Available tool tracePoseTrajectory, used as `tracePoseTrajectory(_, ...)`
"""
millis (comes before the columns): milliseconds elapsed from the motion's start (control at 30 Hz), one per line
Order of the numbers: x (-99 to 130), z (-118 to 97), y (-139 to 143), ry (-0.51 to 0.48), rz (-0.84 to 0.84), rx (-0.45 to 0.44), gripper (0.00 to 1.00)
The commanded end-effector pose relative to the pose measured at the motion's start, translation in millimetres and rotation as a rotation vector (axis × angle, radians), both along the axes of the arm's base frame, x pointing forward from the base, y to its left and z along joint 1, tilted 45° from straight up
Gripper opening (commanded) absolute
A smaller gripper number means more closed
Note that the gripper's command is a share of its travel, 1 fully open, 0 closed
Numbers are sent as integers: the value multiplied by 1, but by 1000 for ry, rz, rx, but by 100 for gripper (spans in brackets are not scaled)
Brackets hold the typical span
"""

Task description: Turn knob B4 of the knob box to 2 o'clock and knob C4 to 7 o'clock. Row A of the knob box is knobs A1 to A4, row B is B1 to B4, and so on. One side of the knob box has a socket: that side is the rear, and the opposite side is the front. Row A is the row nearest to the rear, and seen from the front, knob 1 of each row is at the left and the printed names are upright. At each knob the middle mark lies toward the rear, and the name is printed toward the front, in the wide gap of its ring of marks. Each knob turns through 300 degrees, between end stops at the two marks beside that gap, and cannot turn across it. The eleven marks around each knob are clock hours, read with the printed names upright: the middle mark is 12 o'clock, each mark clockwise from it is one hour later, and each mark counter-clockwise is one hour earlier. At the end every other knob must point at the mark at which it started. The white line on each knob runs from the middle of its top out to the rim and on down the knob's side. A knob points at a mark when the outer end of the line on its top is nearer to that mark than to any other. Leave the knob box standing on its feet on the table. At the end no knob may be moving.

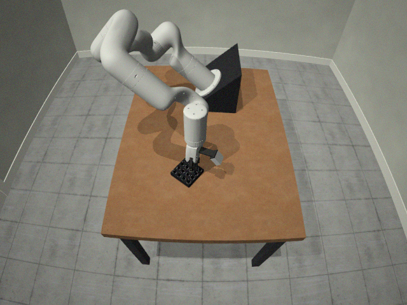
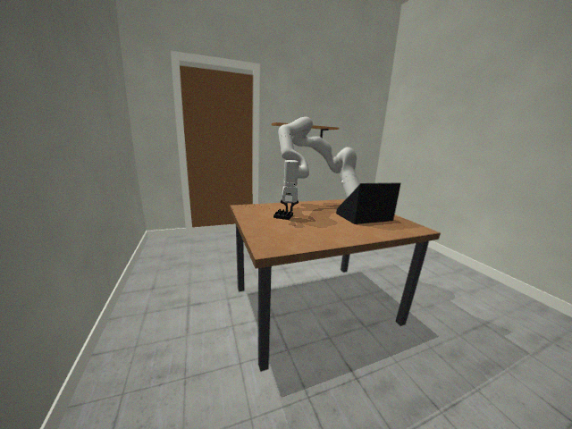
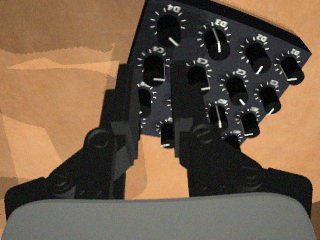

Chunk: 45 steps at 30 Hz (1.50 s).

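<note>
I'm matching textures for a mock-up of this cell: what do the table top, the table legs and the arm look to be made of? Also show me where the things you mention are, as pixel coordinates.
The table top [image 1: 203, 210] [image 2: 314, 239] looks like matt wood: warm brown with faint mottling. The table legs [image 1: 135, 251] [image 2: 264, 318] may be painted metal, going by their even dark colour and square edges. The arm [image 1: 147, 86] [image 2: 290, 172] could be painted metal or plastic, smooth pale grey with soft highlights.
</note>
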<state>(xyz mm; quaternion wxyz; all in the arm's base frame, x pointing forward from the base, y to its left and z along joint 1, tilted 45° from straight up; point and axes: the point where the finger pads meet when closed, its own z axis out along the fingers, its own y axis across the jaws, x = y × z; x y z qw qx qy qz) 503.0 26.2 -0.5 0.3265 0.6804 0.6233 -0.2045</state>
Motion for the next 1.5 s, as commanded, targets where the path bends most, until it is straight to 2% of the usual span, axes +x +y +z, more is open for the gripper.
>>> tracePoseTrajectory(0, 1, 0, 1, -1, 1, 1, 19)
tracePoseTrajectory(1467, 1, -3, -3, -1, 1, 1, 19)
